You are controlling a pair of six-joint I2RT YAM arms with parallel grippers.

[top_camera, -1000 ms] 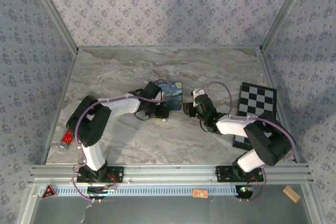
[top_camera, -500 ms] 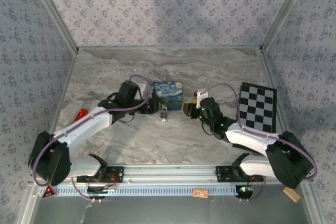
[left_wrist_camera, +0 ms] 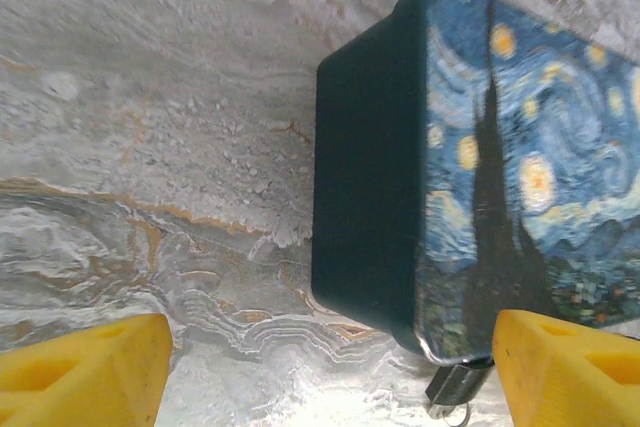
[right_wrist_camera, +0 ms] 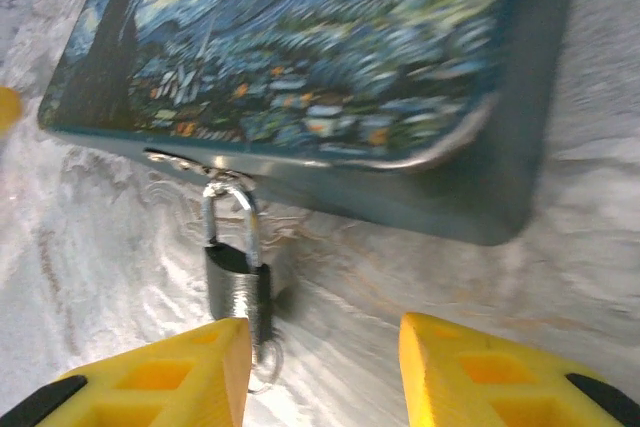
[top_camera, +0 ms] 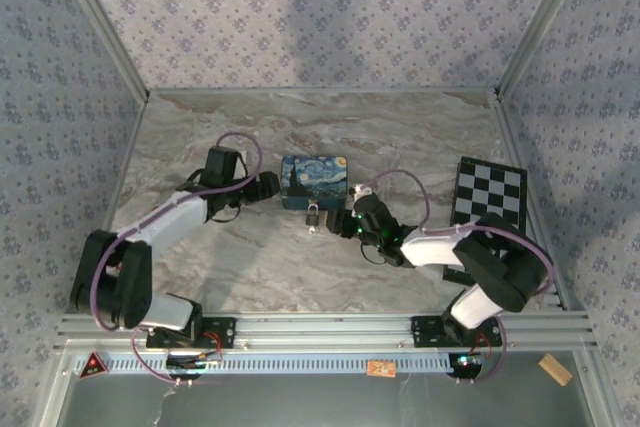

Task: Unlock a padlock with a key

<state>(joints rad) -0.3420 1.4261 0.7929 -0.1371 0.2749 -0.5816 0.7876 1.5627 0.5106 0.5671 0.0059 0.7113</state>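
Note:
The padlock point(right_wrist_camera: 235, 282) is small and dark, and its silvery shackle point(right_wrist_camera: 228, 209) hangs from the hasp of a blue swirl-painted box point(top_camera: 315, 177). It lies on the table at the box's near side point(top_camera: 313, 215). A thin wire ring point(right_wrist_camera: 266, 359) pokes out below it; the key itself is not discernible. My right gripper point(right_wrist_camera: 325, 372) is open just in front of the lock, which sits by the left yellow finger point(right_wrist_camera: 170, 377), with nothing between the fingers. My left gripper point(left_wrist_camera: 330, 377) stands wide open at the box's left end point(left_wrist_camera: 365, 167); the padlock point(left_wrist_camera: 455, 385) peeks out by its right finger.
A black-and-white checkerboard point(top_camera: 490, 202) lies at the right of the marble table point(top_camera: 250, 257). Patterned walls close in three sides, and an aluminium rail point(top_camera: 320, 327) runs along the near edge. The right arm point(top_camera: 440, 247) stretches low across the table.
My left gripper has opened and drawn back left from the padlock to the box's left end. My right gripper has slid left and nearer, up to the padlock.

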